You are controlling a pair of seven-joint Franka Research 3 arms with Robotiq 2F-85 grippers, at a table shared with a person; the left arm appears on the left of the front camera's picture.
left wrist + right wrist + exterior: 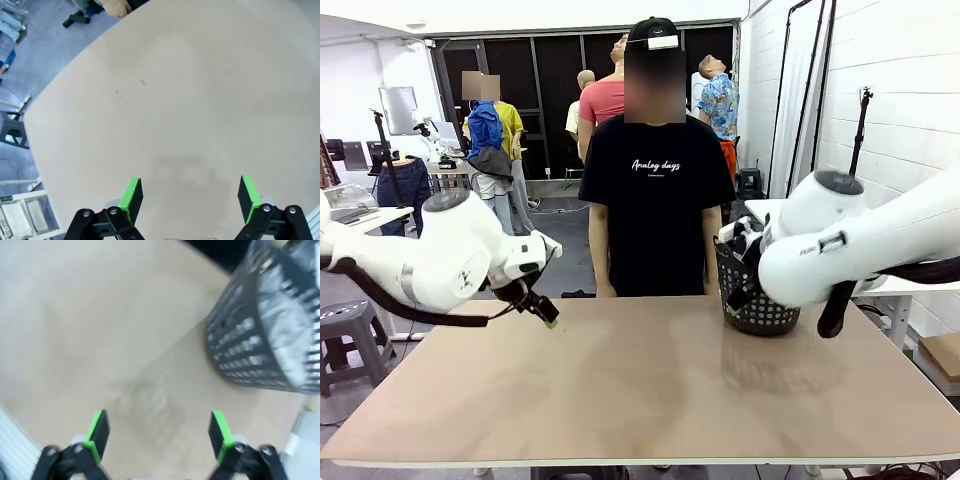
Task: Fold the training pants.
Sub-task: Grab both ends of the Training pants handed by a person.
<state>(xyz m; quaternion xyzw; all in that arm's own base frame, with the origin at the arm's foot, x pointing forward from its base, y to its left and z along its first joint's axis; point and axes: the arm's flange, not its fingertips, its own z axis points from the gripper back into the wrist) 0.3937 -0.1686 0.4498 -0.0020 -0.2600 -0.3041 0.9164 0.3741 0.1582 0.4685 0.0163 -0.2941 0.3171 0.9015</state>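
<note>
- You are only starting out: the left claw (190, 194) and the right claw (159, 432) are both hanging spread wide over the table (640, 390), gripping nothing.
- The training pants (282, 325) are seemingly sitting bundled in the basket (760, 312).
- Next, you are needing them laid out flat.

bare tabletop (640, 380) across the middle, black mesh basket (757, 300) blocking far right

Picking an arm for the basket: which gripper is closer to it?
The right gripper: the black mesh basket stands just ahead of it, while the left gripper hovers over bare table.
</note>
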